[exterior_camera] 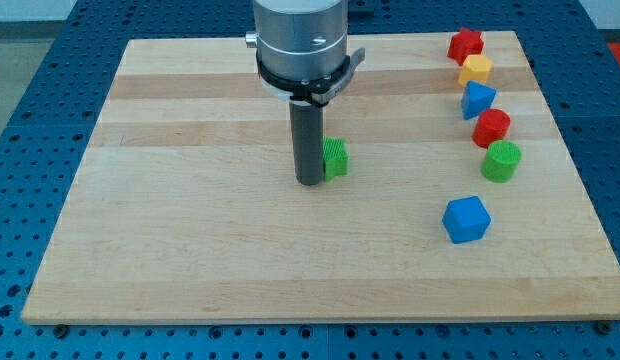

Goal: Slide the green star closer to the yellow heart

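A green block (336, 158), star shape hard to make out, lies near the board's middle, partly hidden behind my rod. My tip (310, 183) rests on the board against the green block's left side. The yellow block (476, 69), the only yellow one, sits far off at the view's upper right, in a column of blocks. Its heart shape cannot be made out.
The wooden board (190, 240) lies on a blue perforated table. Along the right side stand a red star-like block (465, 44), a blue triangular block (477, 99), a red block (491, 127), a green round block (501, 160) and a blue block (465, 219).
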